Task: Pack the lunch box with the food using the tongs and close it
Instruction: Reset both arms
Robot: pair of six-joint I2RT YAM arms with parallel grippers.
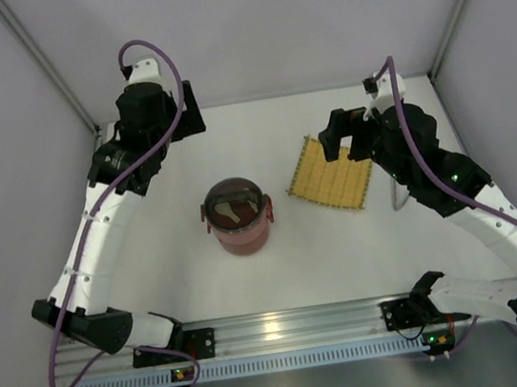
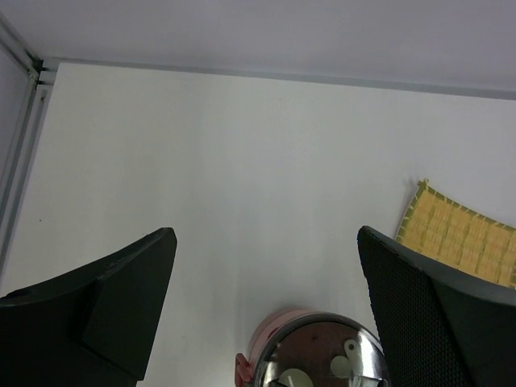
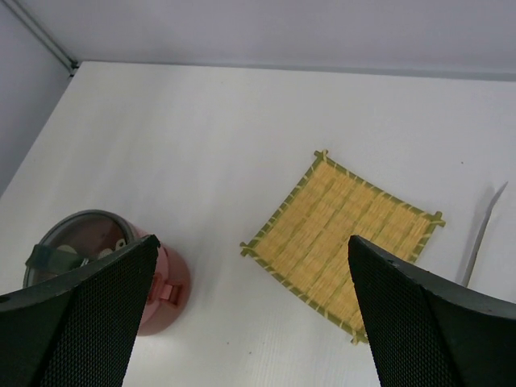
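Observation:
The lunch box stands in the middle of the table, dark red, stacked, with a grey domed see-through lid on top; cream spoon-shaped pieces show under the lid. It also shows at the bottom of the left wrist view and low left in the right wrist view. The tongs lie right of the mat, only a thin pale arm showing beside the right arm. No food is in view. My left gripper hangs open at the far left, empty. My right gripper hangs open over the mat's far edge, empty.
A yellow woven square mat lies right of the lunch box, bare, also seen from both wrists. Grey walls enclose the table at the back and both sides. A metal rail with the arm bases runs along the near edge.

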